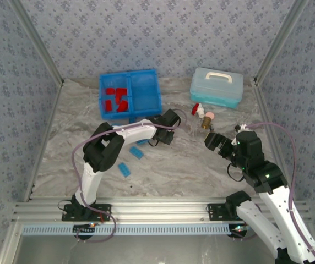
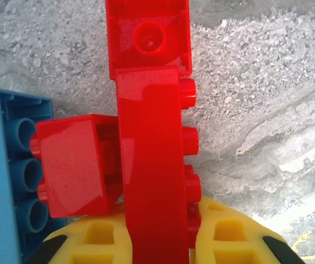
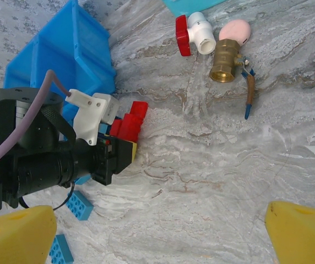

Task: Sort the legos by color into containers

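Yellow pads (image 2: pixel 229 236) of our left claw (image 2: pixel 157 245) were pinched on a long red lego (image 2: pixel 149 165) on the desk (image 2: pixel 267 110) near the blue tray (image 1: pixel 146 74), a smaller red one (image 2: pixel 72 168) touching it. We judged a slow straight lift best, then the left compartment (image 1: pixel 101 96) holding reds (image 1: pixel 116 100); our right claw (image 3: pixel 163 236) hung spread.

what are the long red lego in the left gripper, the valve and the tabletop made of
The long red lego looks like hard glossy plastic: sharp highlights, moulded studs. The valve body is probably brass, given its golden metallic sheen. The tabletop has a matte grey veined stone look; it may be printed sheet, not marble.
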